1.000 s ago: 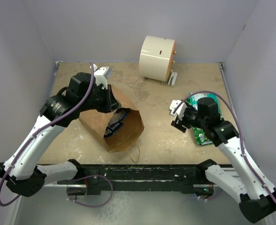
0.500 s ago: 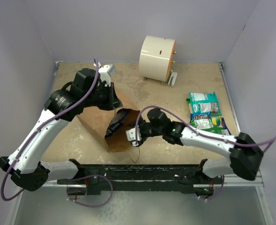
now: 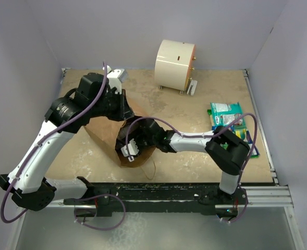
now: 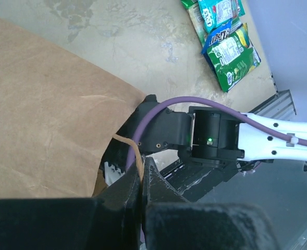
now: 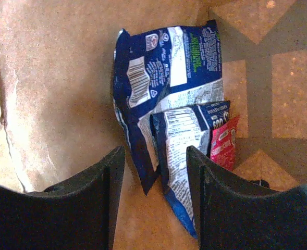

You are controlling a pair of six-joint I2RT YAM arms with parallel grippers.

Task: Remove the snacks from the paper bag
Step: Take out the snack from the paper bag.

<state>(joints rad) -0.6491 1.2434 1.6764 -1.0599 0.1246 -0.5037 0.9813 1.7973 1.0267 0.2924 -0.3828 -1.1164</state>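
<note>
The brown paper bag [image 3: 103, 136] lies on its side, mouth facing the near right. My left gripper [image 3: 123, 110] is at the bag's top edge; in the left wrist view it [image 4: 141, 165] is shut on a thin twisted handle [image 4: 134, 153] of the bag [image 4: 44, 120]. My right gripper [image 3: 128, 151] is open in the bag's mouth. In the right wrist view it [image 5: 156, 174] straddles the near tip of a small blue-and-white packet [image 5: 187, 140]. A larger dark blue packet [image 5: 158, 78] and a small red packet [image 5: 223, 143] lie beside it on the bag's inner wall [image 5: 54, 78].
A pile of teal [image 3: 225, 109] and green [image 3: 238, 134] packets lies on the table at the right, also in the left wrist view [image 4: 221, 31]. A cream cylinder [image 3: 175, 65] stands at the back. The bag's other handle [image 3: 152, 171] trails toward the near rail.
My right arm has swung from the packet pile at the right across to the bag, and its gripper has gone into the bag's mouth. My left gripper holds its place.
</note>
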